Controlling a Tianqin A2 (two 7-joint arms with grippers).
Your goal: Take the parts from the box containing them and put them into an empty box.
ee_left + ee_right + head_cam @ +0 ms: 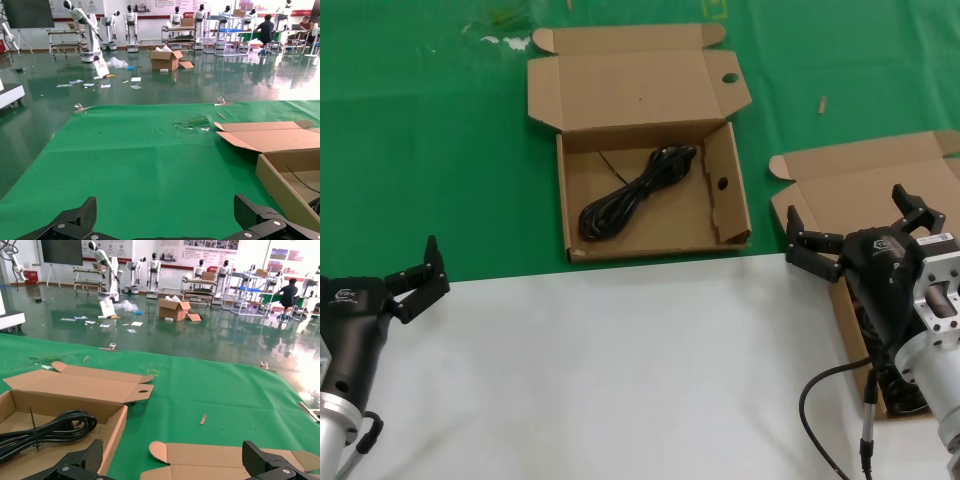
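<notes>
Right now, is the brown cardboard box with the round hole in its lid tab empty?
No. The brown cardboard box with the round hole lies open and holds one coiled black cable bundle on its floor.

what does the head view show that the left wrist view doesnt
Head view only: the right box, the right gripper open over it, and the white table. Left wrist view only: the hall floor behind. Both: green mat, holed box, the coiled cable in it, open left gripper.
</notes>
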